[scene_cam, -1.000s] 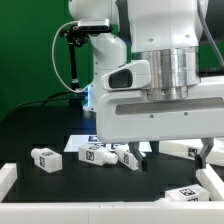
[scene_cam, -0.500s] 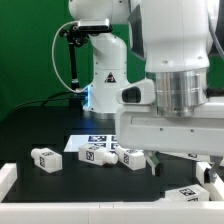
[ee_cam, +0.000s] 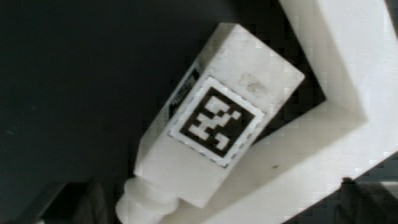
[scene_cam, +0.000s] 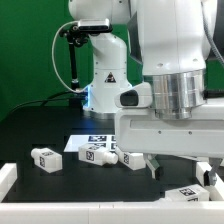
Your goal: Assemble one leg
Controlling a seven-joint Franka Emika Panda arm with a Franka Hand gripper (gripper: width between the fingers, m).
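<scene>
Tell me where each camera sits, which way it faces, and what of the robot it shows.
Exterior view: low before the black table, facing the white arm base; the two-finger gripper hangs near the lens.
Wrist view: on the wrist, looking down at a white block-shaped tagged leg; dark fingertips show.
Shared: the open gripper.

The exterior view is bright and evenly lit. The white arm (scene_cam: 175, 40) shows mild glare, while the underside of the gripper (scene_cam: 178, 170) is shaded grey above the fingers (scene_cam: 151, 166). The black table (scene_cam: 30, 125) swallows shadows, and a bluish glow (scene_cam: 89, 98) sits well behind the fingers. The wrist view is mostly sharp: the leg (ee_cam: 249, 65) between the fingers and its tag (ee_cam: 217, 120) are clear, but the fingers themselves are dark and out of focus.
</scene>
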